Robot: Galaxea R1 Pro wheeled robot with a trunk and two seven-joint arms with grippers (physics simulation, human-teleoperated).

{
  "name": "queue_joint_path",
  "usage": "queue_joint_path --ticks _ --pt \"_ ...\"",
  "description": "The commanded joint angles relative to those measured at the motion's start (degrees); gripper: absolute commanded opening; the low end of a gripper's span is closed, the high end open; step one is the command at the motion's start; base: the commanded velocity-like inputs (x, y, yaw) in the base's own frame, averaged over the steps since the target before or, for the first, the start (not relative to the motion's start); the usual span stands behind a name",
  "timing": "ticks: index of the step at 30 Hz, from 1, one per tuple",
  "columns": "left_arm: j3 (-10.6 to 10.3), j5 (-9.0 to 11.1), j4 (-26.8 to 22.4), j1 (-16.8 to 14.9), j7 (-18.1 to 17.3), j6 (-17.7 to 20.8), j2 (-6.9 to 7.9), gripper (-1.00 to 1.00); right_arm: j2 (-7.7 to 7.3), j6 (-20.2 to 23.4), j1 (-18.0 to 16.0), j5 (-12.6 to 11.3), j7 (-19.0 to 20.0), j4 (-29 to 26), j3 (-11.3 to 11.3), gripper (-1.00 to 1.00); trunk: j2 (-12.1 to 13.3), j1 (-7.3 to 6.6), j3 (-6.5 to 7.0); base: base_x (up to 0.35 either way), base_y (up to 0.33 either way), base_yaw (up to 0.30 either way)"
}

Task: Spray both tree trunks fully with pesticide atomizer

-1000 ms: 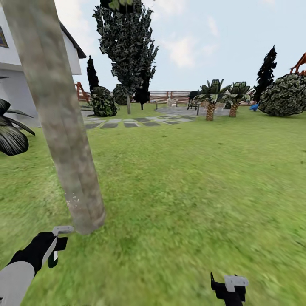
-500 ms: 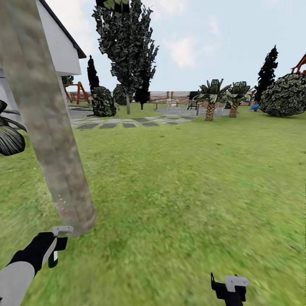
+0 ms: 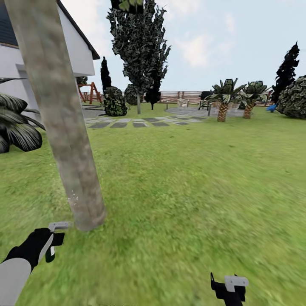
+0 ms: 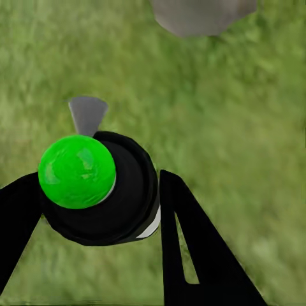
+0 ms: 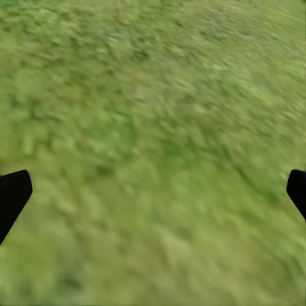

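Observation:
My left gripper (image 3: 47, 243) is shut on the pesticide atomizer (image 4: 95, 185), a black bottle with a green cap and a grey nozzle (image 3: 58, 225). The nozzle points at the foot of the near tree trunk (image 3: 59, 119), a thick mottled grey-beige column on the grass floor (image 3: 178, 199). A few white specks of pesticide (image 3: 73, 197) dot the trunk low down. The trunk's base (image 4: 201, 13) lies just ahead of the nozzle. A second tall tree (image 3: 138, 51) stands far back by the slabs. My right gripper (image 3: 229, 287) hangs open and empty over the grass.
A white house and a dark-leaved plant (image 3: 17, 131) stand at the left. Grey stepping slabs (image 3: 127, 123), two short palms (image 3: 223, 108), a round shrub (image 3: 295, 97) and a slatted fence (image 3: 178, 97) lie far back. Open lawn stretches to the right.
The whole view has swung, so trunk and background sit further right. My left gripper with the atomizer shows slightly higher and further left. The right gripper has not moved.

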Motion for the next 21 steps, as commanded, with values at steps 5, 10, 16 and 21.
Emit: queue_joint_path --ticks 5,10,16,21 --pt "0.0 0.5 -0.1 -0.6 -0.4 0.2 2.36 -1.00 0.02 0.0 0.0 0.0 0.0 0.0 0.0 1.00 0.0 0.00 0.00 0.000 0.000 0.274" --pt "-0.4 0.5 -0.3 -2.5 -2.5 0.3 -1.92 -1.00 -0.05 0.0 0.0 0.0 0.0 0.0 0.0 1.00 0.0 0.00 0.00 0.000 0.000 0.088" --pt "-0.6 0.0 -2.5 -3.1 -7.4 1.6 2.66 -1.00 -0.06 0.0 0.0 0.0 0.0 0.0 0.0 1.00 0.0 0.00 0.00 0.000 0.000 0.003" --pt "-1.7 0.1 -2.8 -3.3 -7.7 2.9 2.43 -1.00 -0.06 0.0 0.0 0.0 0.0 0.1 0.0 1.00 0.0 0.00 0.00 0.000 0.000 0.000"
